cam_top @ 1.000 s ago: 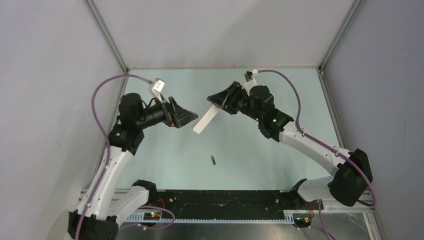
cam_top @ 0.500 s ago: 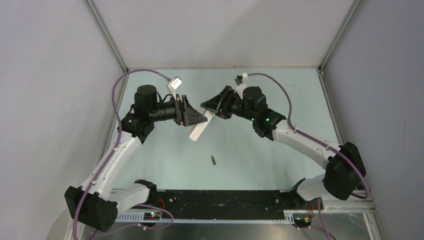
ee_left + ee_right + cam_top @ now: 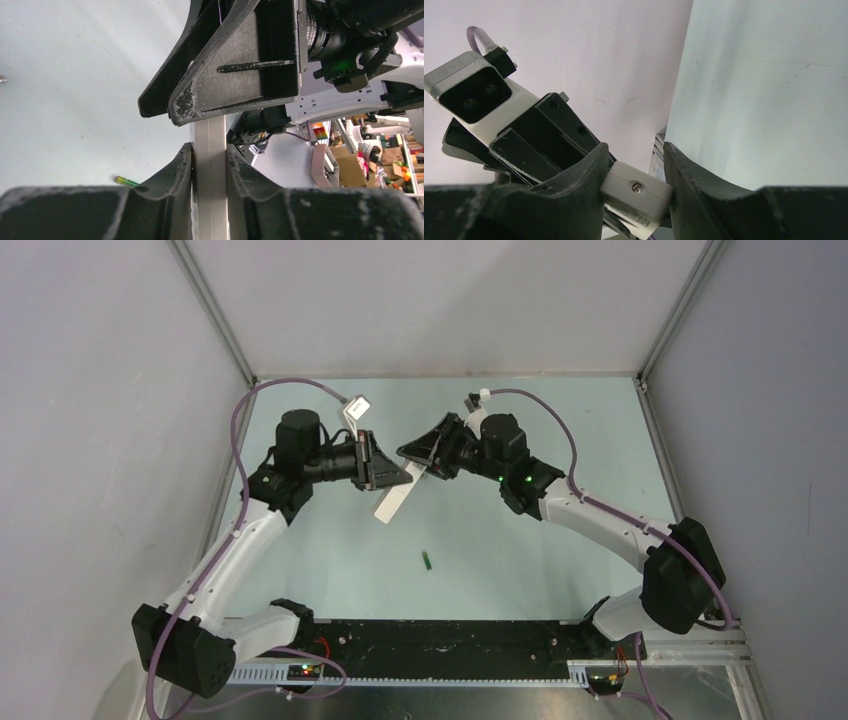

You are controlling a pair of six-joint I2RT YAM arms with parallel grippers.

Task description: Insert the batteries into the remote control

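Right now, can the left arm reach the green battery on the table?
Probably not yet: the left gripper is shut on the remote control. The way to the green battery itself looks free.

Open table (image 3: 520,575) around battery (image 3: 427,560); left arm (image 3: 238,542), right arm (image 3: 600,521) nose-to-nose farther back.

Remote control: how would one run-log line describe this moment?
remote control: in both pincers | left pincer: shut on remote | right pincer: shut on remote | green battery: loose on table
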